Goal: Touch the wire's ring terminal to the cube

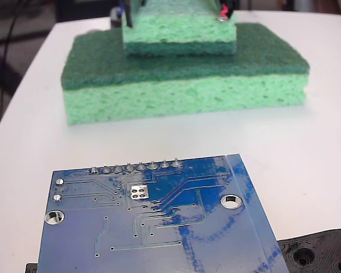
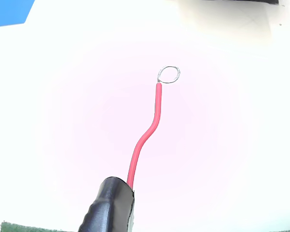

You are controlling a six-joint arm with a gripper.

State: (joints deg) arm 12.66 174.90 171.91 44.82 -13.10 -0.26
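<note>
Ring terminal (image 2: 168, 74) on a red-sleeved wire (image 2: 147, 133) hangs over white counter (image 2: 222, 154) in wrist view; cube (image 1: 179, 28) sits atop a wide sponge slab (image 1: 182, 85); fingers' state cannot be told.

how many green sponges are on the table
2. A small sponge block sits on top of the wide flat sponge slab at the back of the white table in the fixed view. The top of the frame cuts off, so more may be hidden.
</note>
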